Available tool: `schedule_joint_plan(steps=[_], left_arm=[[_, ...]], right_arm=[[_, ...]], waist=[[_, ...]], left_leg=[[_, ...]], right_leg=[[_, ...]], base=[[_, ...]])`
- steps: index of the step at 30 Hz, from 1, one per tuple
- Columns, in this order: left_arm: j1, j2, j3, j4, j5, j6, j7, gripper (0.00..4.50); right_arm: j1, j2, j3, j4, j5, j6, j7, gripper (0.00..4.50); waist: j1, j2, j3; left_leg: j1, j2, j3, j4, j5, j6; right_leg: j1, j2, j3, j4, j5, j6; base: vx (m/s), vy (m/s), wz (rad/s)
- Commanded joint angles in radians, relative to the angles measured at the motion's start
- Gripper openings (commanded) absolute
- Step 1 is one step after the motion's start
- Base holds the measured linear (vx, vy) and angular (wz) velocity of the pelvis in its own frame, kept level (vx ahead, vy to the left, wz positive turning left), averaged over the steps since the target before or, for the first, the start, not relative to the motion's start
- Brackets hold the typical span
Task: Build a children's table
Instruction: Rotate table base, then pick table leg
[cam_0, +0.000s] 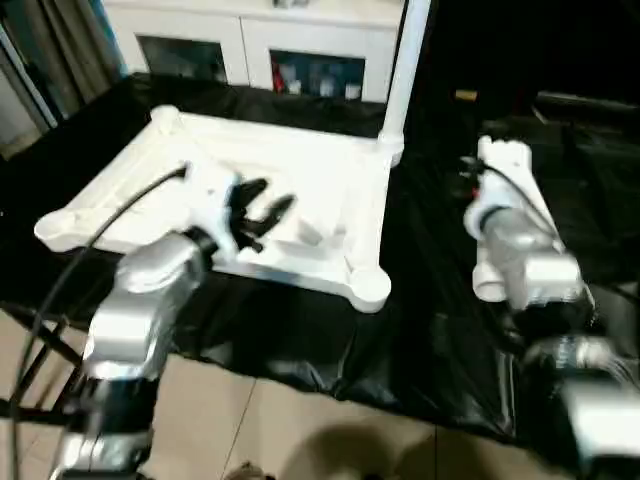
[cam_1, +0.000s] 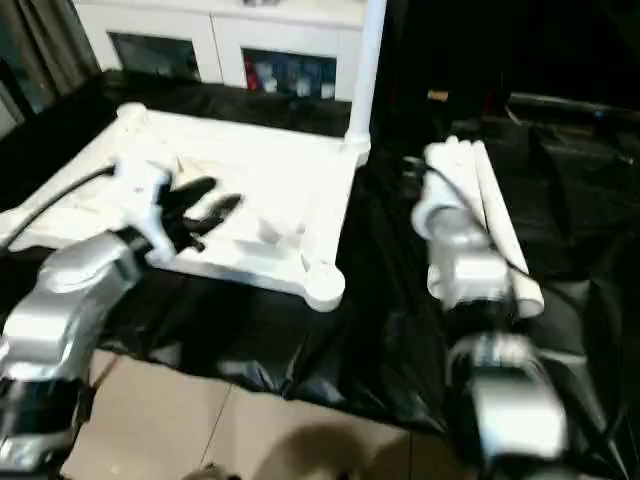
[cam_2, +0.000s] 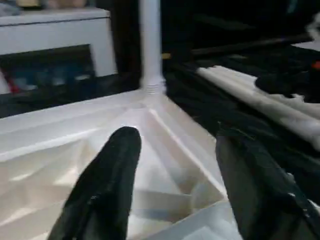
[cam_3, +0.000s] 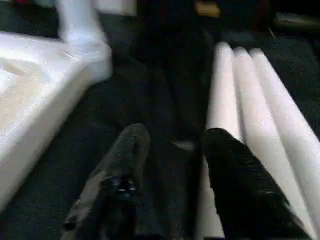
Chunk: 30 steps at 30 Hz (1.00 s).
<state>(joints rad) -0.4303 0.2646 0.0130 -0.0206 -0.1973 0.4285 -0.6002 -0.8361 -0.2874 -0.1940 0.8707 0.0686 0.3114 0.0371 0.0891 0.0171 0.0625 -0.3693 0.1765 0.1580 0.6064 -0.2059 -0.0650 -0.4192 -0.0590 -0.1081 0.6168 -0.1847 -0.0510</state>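
The tabletop (cam_0: 250, 190) lies upside down on the black-covered work table (cam_0: 440, 340), ribbed underside up, and it serves as the landmark here. One leg (cam_0: 405, 70) already stands upright in the tabletop's far corner socket on the robot's right, while three loose legs (cam_3: 250, 115) lie side by side on the black cover just beyond the tabletop's right edge. The left gripper (cam_0: 262, 215) hovers over the near part of the ribbed underside with its two fingers (cam_2: 107, 185) parted and nothing between them. The right gripper (cam_3: 172, 165) hangs over the black cover between the tabletop's right edge and the loose legs, its fingers likewise spread and empty, one fingertip just beside the nearest loose leg. My reading is that the next step is fetching a second leg, and several things could go wrong. The loose legs are smooth round cylinders lying against each other, so a finger coming down on top of one instead of beside it would likely roll it away or nudge the whole row across the slippery cover. A grasp taken far from the leg's middle could let it tip and swing, and a swinging end might knock the standing leg, which may not be seated firmly. The left gripper sits well above the ribs but could catch one if it lowers and sweeps sideways, dragging the tabletop out of place.
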Motion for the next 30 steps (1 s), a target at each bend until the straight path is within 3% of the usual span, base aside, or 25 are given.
schedule_joint_plan(steps=[1, 3, 4, 5, 6, 7, 9, 14, 17, 22, 30], left_arm=[[-0.01, 0.008, -0.022, 0.01, 0.005, -0.003, -0.015, 3.11], [-0.006, 0.015, -0.038, 0.01, 0.014, -0.007, -0.024, 3.26], [0.001, 0.022, -0.057, 0.003, 0.011, -0.004, -0.048, 3.39], [0.002, 0.024, -0.061, 0.001, 0.011, -0.006, -0.053, 3.48], [0.005, 0.026, -0.069, -0.005, 0.009, -0.002, -0.061, 3.48], [0.007, 0.026, -0.073, -0.01, 0.004, 0.009, -0.066, 3.52], [0.009, 0.031, -0.081, -0.01, 0.006, 0.007, -0.072, 3.52], [0.02, 0.059, -0.112, -0.026, -0.005, 0.033, -0.105, 3.52], [0.025, 0.076, -0.122, -0.031, -0.009, 0.046, -0.127, 3.52], [0.02, 0.086, -0.127, -0.027, -0.017, 0.055, -0.14, 3.52], [0.0, 0.115, -0.147, -0.016, -0.024, 0.07, -0.185, 3.52]], right_arm=[[-0.031, -0.013, -0.003, 0.058, -0.007, -0.01, -0.014, 2.39], [-0.049, -0.02, 0.007, 0.091, -0.023, -0.012, -0.03, 2.51], [-0.082, -0.034, 0.039, 0.154, -0.072, 0.024, -0.078, 2.61], [-0.089, -0.036, 0.044, 0.166, -0.079, 0.031, -0.085, 2.71], [-0.105, -0.038, 0.044, 0.202, -0.08, 0.014, -0.073, 2.71], [-0.116, -0.033, 0.036, 0.229, -0.065, -0.011, -0.029, 2.79], [-0.123, -0.032, 0.038, 0.25, -0.066, -0.018, -0.028, 2.79], [-0.135, -0.024, 0.029, 0.313, -0.058, 0.003, -0.054, 2.79], [-0.142, -0.023, 0.024, 0.338, -0.06, -0.01, -0.068, 2.79], [-0.147, -0.022, 0.019, 0.363, -0.056, -0.023, -0.062, 2.79], [-0.168, -0.022, -0.012, 0.404, -0.018, 0.068, -0.015, 2.79]], waist=[[-0.002, -0.011, -0.089], [-0.003, -0.012, -0.087], [-0.004, -0.012, -0.084], [-0.005, -0.02, -0.084], [-0.003, -0.016, -0.081], [-0.003, -0.02, -0.079], [-0.003, -0.018, -0.077], [-0.003, -0.016, -0.079], [-0.002, -0.021, -0.08], [-0.002, -0.015, -0.08], [-0.001, -0.012, -0.08]], left_leg=[[-0.005, 0.034, -0.004, -0.044, 0.061, 0.131], [-0.005, 0.036, -0.004, -0.046, 0.043, 0.128], [-0.004, 0.037, -0.003, -0.047, 0.028, 0.116], [-0.003, 0.036, -0.001, -0.048, 0.018, 0.11], [0.0, 0.036, 0.001, -0.048, -0.011, 0.095], [-0.001, 0.036, 0.002, -0.049, -0.035, 0.083], [-0.001, 0.038, 0.002, -0.051, -0.055, 0.072], [0.0, 0.042, 0.004, -0.05, -0.043, 0.064], [-0.001, 0.04, 0.005, -0.049, -0.039, 0.066], [-0.001, 0.04, 0.005, -0.048, -0.047, 0.062], [0.0, 0.041, 0.004, -0.048, -0.05, 0.062]], right_leg=[[0.082, -0.083, 0.064, -0.041, 0.059, -0.212], [0.084, -0.084, 0.063, -0.045, 0.021, -0.209], [0.081, -0.085, 0.062, -0.05, -0.026, -0.204], [0.081, -0.083, 0.062, -0.054, -0.052, -0.2], [0.08, -0.084, 0.063, -0.058, -0.1, -0.189], [0.081, -0.086, 0.064, -0.06, -0.136, -0.178], [0.079, -0.086, 0.064, -0.064, -0.175, -0.158], [0.075, -0.083, 0.065, -0.057, -0.146, -0.16], [0.075, -0.082, 0.065, -0.055, -0.13, -0.163], [0.075, -0.082, 0.064, -0.056, -0.14, -0.162], [0.076, -0.082, 0.064, -0.054, -0.132, -0.174]], base=[[0.0, 0.0, 0.0], [0.0, 0.0, 0.0], [0.0, 0.0, 0.0], [0.0, 0.0, 0.0], [0.0, 0.0, 0.0], [0.0, 0.0, 0.0], [0.0, 0.0, 0.0], [0.0, 0.0, 0.0], [0.0, 0.0, 0.0], [0.0, 0.0, 0.0], [0.0, 0.0, 0.0]])
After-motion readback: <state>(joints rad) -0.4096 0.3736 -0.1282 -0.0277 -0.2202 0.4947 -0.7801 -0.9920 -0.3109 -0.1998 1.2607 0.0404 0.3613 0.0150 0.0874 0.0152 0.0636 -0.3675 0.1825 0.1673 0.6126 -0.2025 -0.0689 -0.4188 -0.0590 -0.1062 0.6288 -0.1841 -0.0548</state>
